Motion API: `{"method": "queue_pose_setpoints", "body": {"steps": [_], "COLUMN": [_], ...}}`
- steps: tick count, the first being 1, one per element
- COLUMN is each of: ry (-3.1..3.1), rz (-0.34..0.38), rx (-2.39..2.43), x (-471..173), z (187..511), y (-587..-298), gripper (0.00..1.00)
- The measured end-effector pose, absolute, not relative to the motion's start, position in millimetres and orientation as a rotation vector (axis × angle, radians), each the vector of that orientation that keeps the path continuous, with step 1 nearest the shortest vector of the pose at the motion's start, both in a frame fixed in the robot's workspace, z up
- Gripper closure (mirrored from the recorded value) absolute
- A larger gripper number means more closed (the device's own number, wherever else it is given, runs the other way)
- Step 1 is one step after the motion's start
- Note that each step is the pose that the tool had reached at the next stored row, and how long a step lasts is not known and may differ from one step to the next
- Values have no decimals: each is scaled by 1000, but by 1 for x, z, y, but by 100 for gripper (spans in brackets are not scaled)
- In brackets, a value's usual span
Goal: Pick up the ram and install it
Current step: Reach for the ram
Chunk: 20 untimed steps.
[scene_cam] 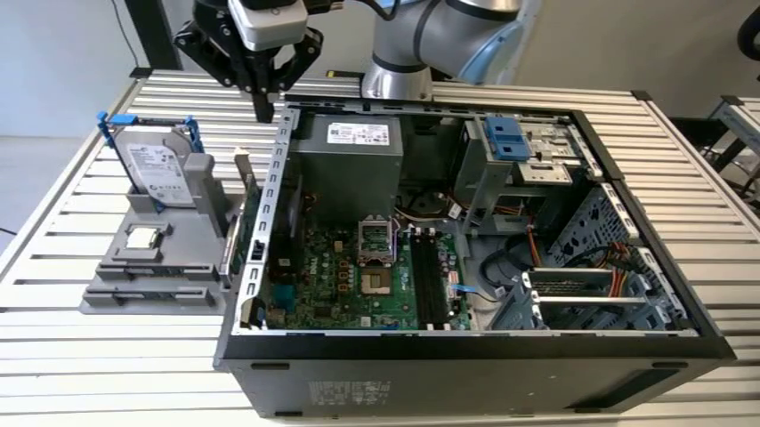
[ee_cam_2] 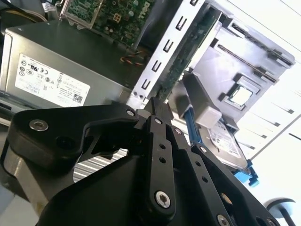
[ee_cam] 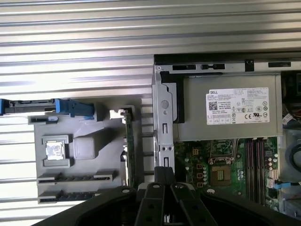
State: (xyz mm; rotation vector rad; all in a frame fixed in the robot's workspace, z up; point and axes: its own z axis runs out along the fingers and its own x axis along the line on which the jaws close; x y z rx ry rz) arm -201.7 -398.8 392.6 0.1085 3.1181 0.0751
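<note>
My empty end effector [scene_cam: 263, 108] is pinched together, with the ram [scene_cam: 244, 191] at its 7 o'clock in the exterior view. The ram seems light, thin and breakable; I'd pinch its flat sides.

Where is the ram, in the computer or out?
Out. The ram stands on edge in the grey holder, beside the case, outside its wall.

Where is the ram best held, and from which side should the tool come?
Probably by its upper long edge, near the middle, coming straight down from above. The ram stands on edge in the gray holder, close beside the case wall, so only its top edge is free, and its two flat faces suit pinching.
</note>
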Motion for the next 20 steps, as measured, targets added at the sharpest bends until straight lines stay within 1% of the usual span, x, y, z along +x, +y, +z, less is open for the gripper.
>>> {"method": "queue_pose_setpoints", "body": {"steps": [20], "ry": [3118], "rz": [75], "rx": [109], "x": [-240], "z": [393], "y": [-399], "gripper": [100]}}
